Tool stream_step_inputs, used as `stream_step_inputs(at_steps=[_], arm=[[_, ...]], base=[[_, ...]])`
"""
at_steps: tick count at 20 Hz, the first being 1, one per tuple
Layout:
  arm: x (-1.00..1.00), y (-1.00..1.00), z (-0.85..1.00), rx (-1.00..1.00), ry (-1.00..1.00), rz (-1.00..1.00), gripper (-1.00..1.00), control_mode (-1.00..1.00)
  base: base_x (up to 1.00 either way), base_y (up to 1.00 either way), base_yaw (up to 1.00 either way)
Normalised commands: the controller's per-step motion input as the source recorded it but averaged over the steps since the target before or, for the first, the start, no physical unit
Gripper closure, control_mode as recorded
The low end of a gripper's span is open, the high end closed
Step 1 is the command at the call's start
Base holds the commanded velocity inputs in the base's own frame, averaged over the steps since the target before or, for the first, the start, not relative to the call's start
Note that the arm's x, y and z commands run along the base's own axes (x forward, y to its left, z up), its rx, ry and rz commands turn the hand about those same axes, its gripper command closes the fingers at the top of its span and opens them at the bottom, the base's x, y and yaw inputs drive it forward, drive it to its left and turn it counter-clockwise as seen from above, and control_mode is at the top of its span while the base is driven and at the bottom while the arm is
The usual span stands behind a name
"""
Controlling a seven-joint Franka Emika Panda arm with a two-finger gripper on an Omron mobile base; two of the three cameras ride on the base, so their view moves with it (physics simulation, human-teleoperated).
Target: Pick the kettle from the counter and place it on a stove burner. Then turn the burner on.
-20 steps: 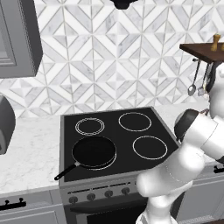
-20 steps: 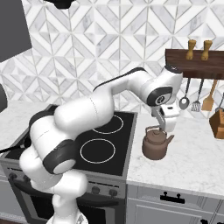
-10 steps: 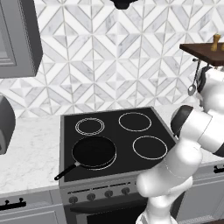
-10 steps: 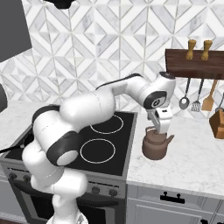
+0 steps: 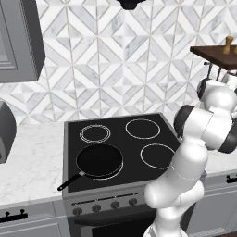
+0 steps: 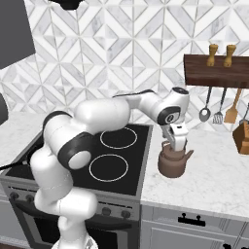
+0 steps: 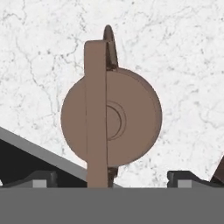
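The step in hand is the pick. The kettle (image 6: 173, 161) stands upright on the counter (image 6: 214, 175), just right of the stove's edge, and nothing holds it yet. The gripper (image 6: 178, 142) hangs directly over it with its jaws wide apart, fingers pointing down at the arched handle.

In the hand view the kettle (image 7: 112, 123) lies straight below: round lid, central knob, and the handle running as a flat band across the body, offset a little left of the knob. The two finger tips (image 7: 39, 178) rise at the bottom edge, one on each side of the handle band, so the handle sits between them, though nearer the left tip.

Next, I judge, the gripper needs to come straight down until the fingers bracket the top of the handle, then close across it. A small shift toward the handle would centre the grip and keep the kettle from swinging.

After that comes the carry leftward to a free burner (image 6: 109, 168); the near one on this side looks closest. The pan (image 5: 99, 160) occupies the front-left ring.
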Motion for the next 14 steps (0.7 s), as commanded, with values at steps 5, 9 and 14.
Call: stream_step_inputs(at_steps=[5,9,14], arm=[[0.26,0.00,-0.29,-0.02,0.00,0.01,-1.00,-1.00],[0.19,0.00,-0.19,0.00,0.00,0.00,1.00,-1.00],[0.00,0.00,0.00,0.00,0.00,0.00,1.00,-1.00]], base=[[0.00,0.00,0.00],[0.00,0.00,0.00],[0.00,0.00,0.00]])
